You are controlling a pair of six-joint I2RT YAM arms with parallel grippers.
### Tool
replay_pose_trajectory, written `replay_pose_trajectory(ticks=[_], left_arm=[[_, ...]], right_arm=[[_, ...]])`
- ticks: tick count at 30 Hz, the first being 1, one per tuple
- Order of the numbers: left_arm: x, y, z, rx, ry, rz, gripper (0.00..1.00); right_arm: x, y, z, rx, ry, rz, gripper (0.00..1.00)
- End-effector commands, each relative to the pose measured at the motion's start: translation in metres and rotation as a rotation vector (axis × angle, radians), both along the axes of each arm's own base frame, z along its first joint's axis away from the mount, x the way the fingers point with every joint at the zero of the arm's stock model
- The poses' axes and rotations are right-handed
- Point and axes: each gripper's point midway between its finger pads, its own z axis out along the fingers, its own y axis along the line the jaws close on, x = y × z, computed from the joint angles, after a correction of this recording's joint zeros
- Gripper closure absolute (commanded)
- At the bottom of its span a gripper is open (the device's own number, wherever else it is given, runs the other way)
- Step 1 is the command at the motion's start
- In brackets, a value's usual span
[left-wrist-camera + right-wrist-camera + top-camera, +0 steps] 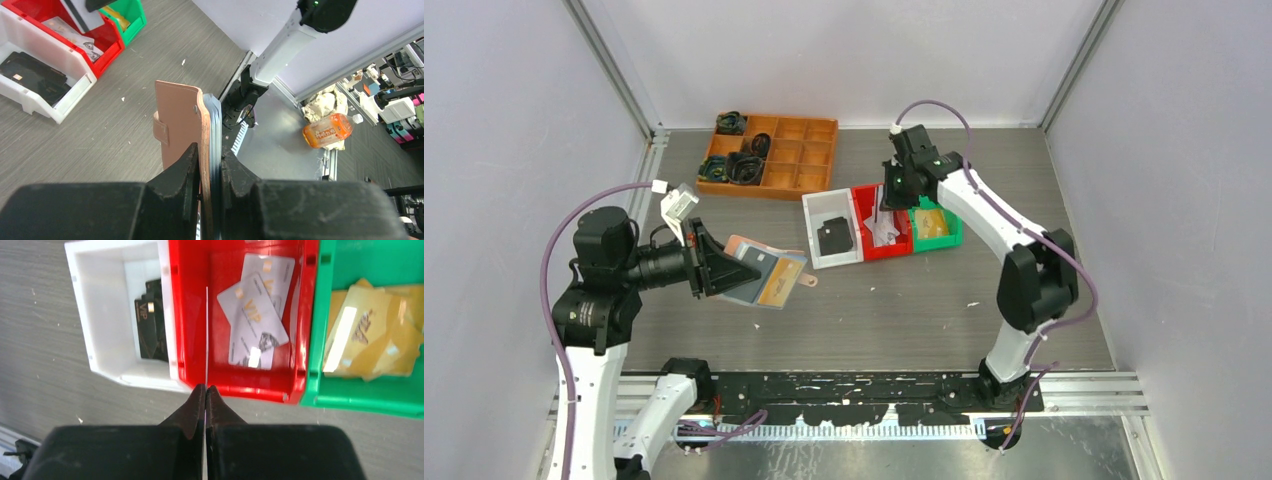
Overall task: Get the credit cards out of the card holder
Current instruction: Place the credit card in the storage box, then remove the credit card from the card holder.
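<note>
Left wrist: flat salmon leather-like card holder [177,120] in left gripper [210,156]

The top camera looks down from behind on the whole table [904,320]; the left wrist camera looks low, rightward across it; the right wrist camera hangs close above the red bin [187,315], shared by all views.
</note>
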Motion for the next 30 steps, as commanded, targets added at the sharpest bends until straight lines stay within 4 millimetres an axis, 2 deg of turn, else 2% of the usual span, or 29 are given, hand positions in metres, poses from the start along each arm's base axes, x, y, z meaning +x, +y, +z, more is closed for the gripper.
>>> replay_pose_trajectory(ticks=[1, 5, 8, 9, 12, 14, 16, 18, 21, 24, 27, 29, 30], left_arm=[[-0.012, -0.002, 0.017, -0.015, -0.083, -0.040, 0.92], [-0.017, -0.002, 0.023, -0.023, -0.092, -0.051, 0.92], [-0.019, -0.002, 0.026, -0.027, -0.096, -0.053, 0.92], [-0.020, -0.003, 0.026, -0.029, -0.097, -0.055, 0.92], [-0.020, -0.003, 0.025, -0.039, -0.088, -0.056, 0.92], [-0.021, -0.004, 0.027, -0.048, -0.088, -0.061, 0.92], [-0.022, -0.005, 0.029, -0.060, -0.083, -0.066, 0.92], [-0.022, -0.006, 0.033, -0.073, -0.079, -0.070, 0.92], [-0.021, -0.007, 0.040, -0.096, -0.074, -0.070, 0.92], [-0.020, -0.007, 0.047, -0.111, -0.079, -0.067, 0.92], [-0.016, -0.008, 0.054, -0.134, -0.075, -0.054, 0.92], [-0.014, -0.009, 0.061, -0.155, -0.082, -0.047, 0.93], [-0.012, -0.009, 0.065, -0.167, -0.083, -0.042, 0.93]], right_arm=[[0.022, 0.008, -0.005, -0.030, 0.000, 0.045, 0.99], [0.030, 0.013, -0.030, -0.058, 0.046, 0.064, 0.99], [0.031, 0.015, -0.042, -0.064, 0.072, 0.076, 0.99], [0.032, 0.015, -0.046, -0.071, 0.079, 0.076, 0.95], [0.033, 0.010, -0.052, -0.107, 0.095, 0.066, 0.72], [0.034, 0.003, -0.047, -0.136, 0.083, 0.044, 0.63], [0.034, -0.002, -0.033, -0.140, 0.048, 0.027, 0.54], [0.033, -0.005, -0.011, -0.126, -0.004, 0.010, 0.48], [0.028, -0.005, 0.029, -0.068, -0.090, -0.014, 0.45], [0.015, -0.001, 0.076, 0.004, -0.183, -0.017, 0.42], [-0.019, 0.022, 0.123, 0.231, -0.243, 0.062, 0.35], [-0.053, 0.047, 0.157, 0.474, -0.281, 0.158, 0.20], [-0.072, 0.059, 0.170, 0.586, -0.298, 0.206, 0.10]])
